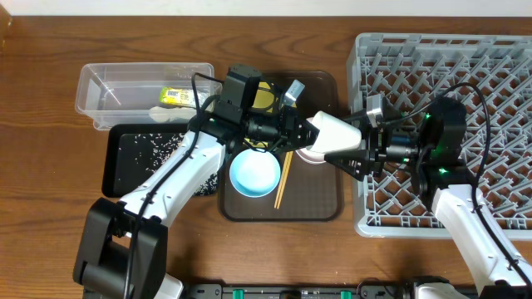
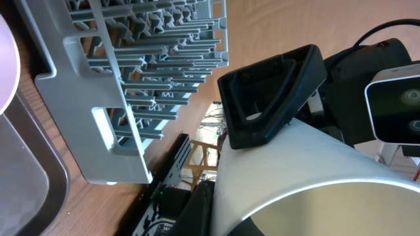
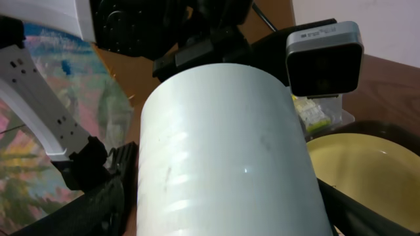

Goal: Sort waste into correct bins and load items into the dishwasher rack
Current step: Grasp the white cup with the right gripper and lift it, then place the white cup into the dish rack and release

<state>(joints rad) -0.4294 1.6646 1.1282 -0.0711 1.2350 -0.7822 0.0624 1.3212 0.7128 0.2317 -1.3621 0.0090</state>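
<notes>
The small white cup [image 1: 337,131] hangs on its side above the brown tray, between both grippers. My left gripper [image 1: 299,129] grips its rim from the left, with a finger along the wall in the left wrist view [image 2: 213,213]. My right gripper [image 1: 359,145] is closing around the cup's body [image 3: 223,151]. Below lie the light blue bowl [image 1: 253,174], the chopsticks [image 1: 283,178] and the white bowl [image 1: 309,154], which is partly hidden. The yellow plate [image 1: 266,95] is mostly hidden by my left arm. The snack wrapper [image 1: 176,96] lies in the clear tub [image 1: 100,79]. Rice scraps [image 1: 154,145] lie on the black tray [image 1: 112,162].
The grey dishwasher rack [image 1: 449,50] fills the right side, right behind my right arm, and shows in the left wrist view [image 2: 131,85]. The brown serving tray [image 1: 316,203] holds the dishes in the middle. Bare wooden table runs along the front left.
</notes>
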